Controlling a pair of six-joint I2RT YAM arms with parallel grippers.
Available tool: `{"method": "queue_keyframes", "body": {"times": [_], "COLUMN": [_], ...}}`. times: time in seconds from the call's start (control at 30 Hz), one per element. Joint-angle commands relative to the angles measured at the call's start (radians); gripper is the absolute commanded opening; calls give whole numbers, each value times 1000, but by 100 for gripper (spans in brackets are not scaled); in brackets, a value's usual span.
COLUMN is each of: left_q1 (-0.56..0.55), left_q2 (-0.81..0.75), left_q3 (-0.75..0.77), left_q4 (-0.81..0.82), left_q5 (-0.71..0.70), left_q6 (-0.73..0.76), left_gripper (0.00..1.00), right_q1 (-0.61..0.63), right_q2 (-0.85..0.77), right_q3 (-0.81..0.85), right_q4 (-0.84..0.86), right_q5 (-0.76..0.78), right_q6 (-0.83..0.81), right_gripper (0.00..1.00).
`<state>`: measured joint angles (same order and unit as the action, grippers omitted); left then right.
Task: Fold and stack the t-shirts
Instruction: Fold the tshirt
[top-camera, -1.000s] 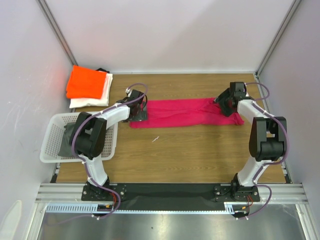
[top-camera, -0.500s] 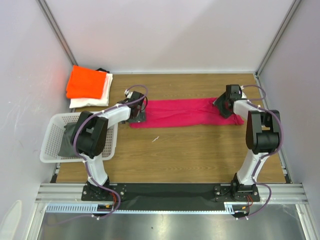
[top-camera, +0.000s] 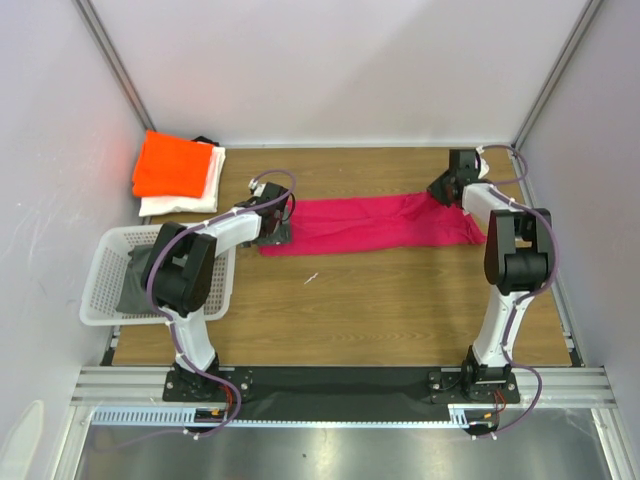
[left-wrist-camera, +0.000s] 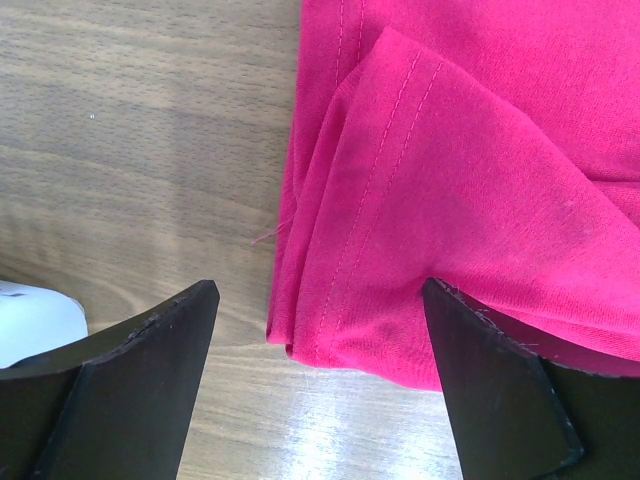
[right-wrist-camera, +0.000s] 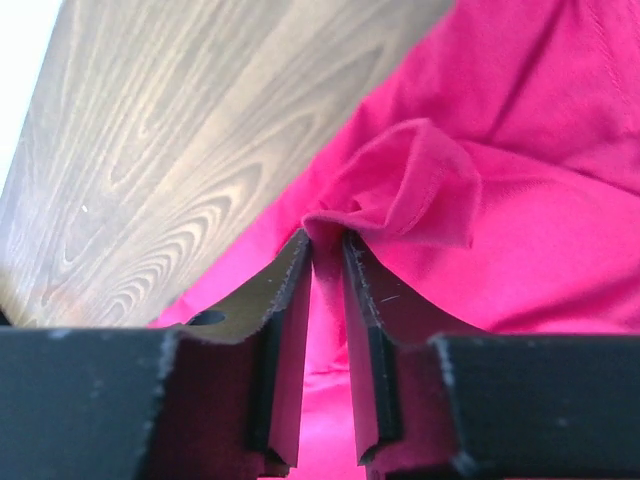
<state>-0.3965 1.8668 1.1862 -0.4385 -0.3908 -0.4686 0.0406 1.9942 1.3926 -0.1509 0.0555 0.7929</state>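
Pink tee (top-camera: 370, 225) lies in a long strip across bench (top-camera: 380, 310). My R tool (right-wrist-camera: 325, 245) narrow, pinching a ridge at its right end; L tool (left-wrist-camera: 318, 292) wide, straddling left corner. I'd close L on both layers, then lift ends level, no slack

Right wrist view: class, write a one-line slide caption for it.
Right gripper pinches a raised fold of the magenta-pink soft cloth t-shirt lying on the wooden table.

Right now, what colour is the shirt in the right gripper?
Magenta-pink t-shirt, clearest in right wrist view.
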Motion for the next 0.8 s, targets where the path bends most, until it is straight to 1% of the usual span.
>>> {"method": "queue_keyframes", "body": {"times": [0.0,0.07,0.13,0.23,0.27,0.33,0.37,0.5,0.6,0.67,0.73,0.77], "left_q1": [7,7,5,7,7,7,7,5,5,4,5,4], "left_q2": [6,6,8,9,9,9,9,-3,-21,-44,-73,-81], "left_q3": [-10,-8,-7,-7,-7,-7,-5,9,33,55,88,101], "left_q4": [3,3,3,3,4,4,4,3,1,-5,-8,-8], "left_q5": [-31,-31,-31,-29,-29,-28,-29,-26,-19,-11,7,18], "left_q6": [-8,-7,-5,-7,-7,-5,-4,10,25,30,41,48], "left_gripper": [89,89,89,89,89,89,90,91,91,91,92,93], "right_q1": [7,7,7,5,7,5,1,-13,-21,-27,-33,-60], "right_q2": [49,75,113,152,163,196,205,216,190,164,140,102], "right_q3": [78,111,161,225,249,308,366,492,561,583,565,540], "right_q4": [25,2,-18,-24,-30,-90,-105,-177,-228,-291,-331,-334], "right_q5": [4,-8,-28,-77,-91,-98,-111,-172,-171,-138,-155,-167], "right_q6": [-23,-32,-44,-70,-80,-112,-130,-214,-314,-352,-371,-409], "right_gripper": [23,24,29,41,49,55,61,67,70,71,71,71]}}
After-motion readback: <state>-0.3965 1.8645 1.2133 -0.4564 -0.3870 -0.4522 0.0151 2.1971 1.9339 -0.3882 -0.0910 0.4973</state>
